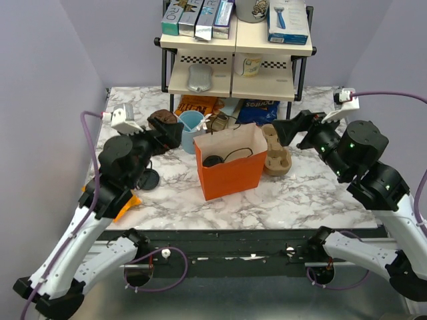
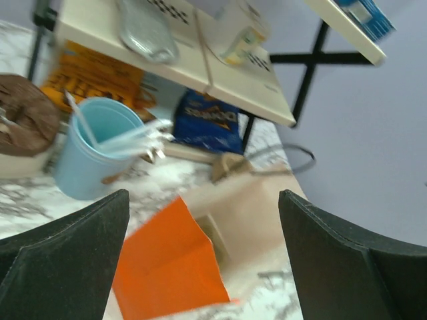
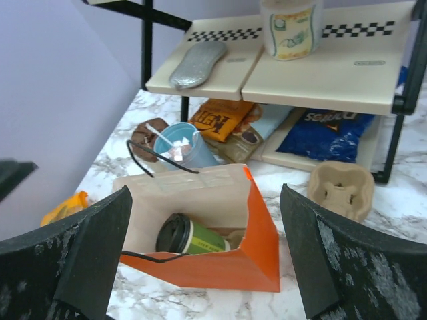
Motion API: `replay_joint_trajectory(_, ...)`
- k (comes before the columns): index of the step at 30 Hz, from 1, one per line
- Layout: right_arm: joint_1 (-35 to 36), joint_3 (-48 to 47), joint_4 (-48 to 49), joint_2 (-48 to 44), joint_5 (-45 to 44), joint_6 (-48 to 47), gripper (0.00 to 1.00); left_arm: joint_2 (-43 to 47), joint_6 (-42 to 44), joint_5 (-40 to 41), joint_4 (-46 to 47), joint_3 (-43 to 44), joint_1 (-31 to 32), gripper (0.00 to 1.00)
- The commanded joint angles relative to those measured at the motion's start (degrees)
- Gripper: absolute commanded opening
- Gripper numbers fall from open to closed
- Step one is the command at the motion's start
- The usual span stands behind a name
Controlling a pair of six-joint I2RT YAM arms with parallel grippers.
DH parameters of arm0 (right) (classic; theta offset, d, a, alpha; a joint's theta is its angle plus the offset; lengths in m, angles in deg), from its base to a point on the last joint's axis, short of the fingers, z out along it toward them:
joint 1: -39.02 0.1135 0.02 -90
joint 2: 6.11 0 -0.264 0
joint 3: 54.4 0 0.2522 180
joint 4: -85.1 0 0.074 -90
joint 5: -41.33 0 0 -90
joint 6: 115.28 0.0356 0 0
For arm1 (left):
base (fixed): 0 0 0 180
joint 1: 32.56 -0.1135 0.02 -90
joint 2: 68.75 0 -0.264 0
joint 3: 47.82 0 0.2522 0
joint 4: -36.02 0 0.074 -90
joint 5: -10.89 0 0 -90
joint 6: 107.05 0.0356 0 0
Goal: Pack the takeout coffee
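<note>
One coffee (image 3: pixel 190 237) is what you are packing, and it lies inside the orange bag (image 3: pixel 230 267), tipped on its side on the bag's floor with its black lid toward the wall nearer the left arm. The right wrist view looks at an angle into the open mouth, so you can check this yourself: green side up, nothing resting on top of it. The bag stands upright on the table (image 1: pixel 300 193) with its mouth wide, which is probably why the cup could go in without catching the black cord handle (image 3: pixel 150 157) that loops over the far rim. The right gripper (image 3: pixel 205 190) hangs above and just to the side of the mouth with its fingers spread wide and nothing between them; that fits a cup let go, and I judge the packing itself done or nearly so. The left gripper (image 2: pixel 203 197) is also spread and empty, moving near the bag's other upper corner, apart from it. Beyond the bag stands the blue cup (image 3: pixel 183 147) with its stirrer, and beside the bag the pulp carrier (image 3: pixel 340 187), both clear of the arms, in front of the shelf (image 3: pixel 300 73). A cup on its side may leak at the lid, so you might want it upright.
</note>
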Motion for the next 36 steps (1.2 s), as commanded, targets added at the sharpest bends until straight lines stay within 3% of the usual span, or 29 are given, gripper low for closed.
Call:
replay_joint_trajectory(1,0.25,0.36,-4.22,0.79,-4.77,-0.79,1.00,-9.80,3.07,-4.48,-2.24,1.56,-11.50,0.99)
replay_joint_trajectory(5,0.17,1.59,-4.48,1.40,-5.11,-1.49,1.00,-19.29,5.87,-12.65,2.77,3.66,-17.75,0.98)
replay_joint_trajectory(8,0.25,3.26,-4.31,1.32,-5.03,-2.01,1.00,-23.52,7.20,-12.59,9.08,3.23,-18.81,0.96)
replay_joint_trajectory(11,0.25,4.40,-4.22,1.67,-4.16,-2.89,1.00,-26.94,6.59,-12.68,13.31,2.78,-20.13,0.89)
replay_joint_trajectory(12,0.25,5.10,-3.78,1.76,-3.63,-3.42,1.00,-28.87,5.98,-11.72,14.20,2.61,-20.04,0.83)
replay_joint_trajectory(18,0.25,5.28,-2.55,2.63,-2.22,-5.27,1.00,-36.34,4.57,-14.70,19.04,3.48,-20.57,0.73)
replay_joint_trajectory(36,0.25,7.22,-2.28,0.35,-5.21,-8.52,1.00,-46.90,5.36,-9.08,13.51,12.63,-20.57,0.57)
